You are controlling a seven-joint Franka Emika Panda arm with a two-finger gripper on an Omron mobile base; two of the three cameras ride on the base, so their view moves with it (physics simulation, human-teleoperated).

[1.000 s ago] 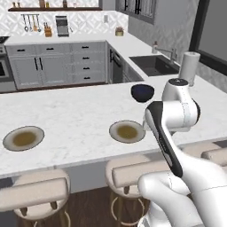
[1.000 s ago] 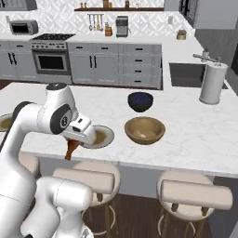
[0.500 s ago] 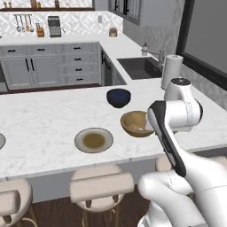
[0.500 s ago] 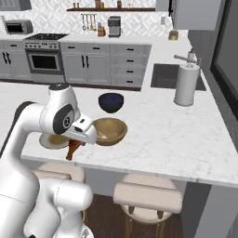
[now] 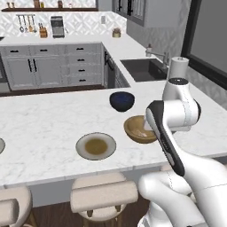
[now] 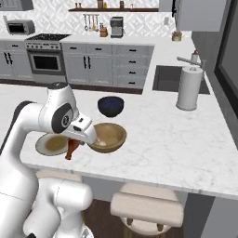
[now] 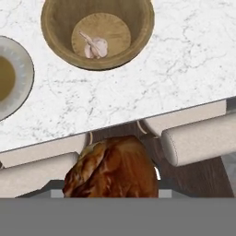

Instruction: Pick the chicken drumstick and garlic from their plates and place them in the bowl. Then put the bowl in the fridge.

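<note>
On the desk [image 5: 53, 124] stand two bowls: one tan wooden bowl [image 5: 137, 129] and, farther back, one dark blue bowl [image 5: 122, 100]. One whole plate [image 5: 95, 146] lies left of the wooden bowl, with the rim of a second plate [image 5: 1, 146] at the far left edge. There is one garlic [image 7: 95, 46] in the wooden bowl, one chicken drumstick [image 7: 113, 168], one paper towel roll [image 6: 188, 88] by the single sink [image 6: 173, 79], and three stools [image 5: 104, 197] along the near side.

We see a dark blue bowl [image 5: 122, 100] at frame centre on the white marble counter [image 5: 48, 124], a paper towel roll [image 6: 189, 88] right, stools [image 5: 104, 195] below.
</note>
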